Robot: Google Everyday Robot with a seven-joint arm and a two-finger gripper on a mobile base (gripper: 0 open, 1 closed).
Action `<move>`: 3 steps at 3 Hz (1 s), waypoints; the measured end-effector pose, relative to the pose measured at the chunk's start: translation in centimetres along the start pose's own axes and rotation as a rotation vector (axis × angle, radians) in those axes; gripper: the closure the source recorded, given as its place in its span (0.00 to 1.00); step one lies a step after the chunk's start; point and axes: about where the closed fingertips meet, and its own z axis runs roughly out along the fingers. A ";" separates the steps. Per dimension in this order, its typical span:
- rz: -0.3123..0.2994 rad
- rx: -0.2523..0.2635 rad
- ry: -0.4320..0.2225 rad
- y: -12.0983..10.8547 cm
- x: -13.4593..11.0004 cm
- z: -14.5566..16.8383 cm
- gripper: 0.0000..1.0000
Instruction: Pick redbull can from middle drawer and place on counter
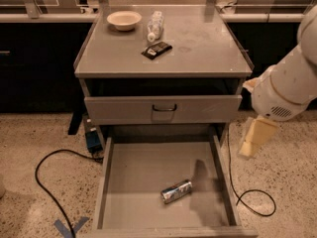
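Note:
The redbull can lies on its side on the floor of the open middle drawer, right of centre and near the front. The counter is the grey cabinet top above it. My gripper hangs from the white arm at the right, outside the drawer's right wall, level with the drawer's back part and higher than the can. It holds nothing.
On the counter stand a white bowl, a clear plastic bottle and a flat black packet. A closed drawer front with a loop handle sits above the open drawer. Black cables lie on the floor on both sides.

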 end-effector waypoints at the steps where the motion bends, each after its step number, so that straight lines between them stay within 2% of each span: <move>1: -0.020 -0.034 -0.020 -0.2 0.2 7.9 0.00; 2: -0.020 -0.034 -0.020 -0.2 0.2 7.9 0.00; 3: -0.008 -0.054 -0.039 0.6 0.4 9.5 0.00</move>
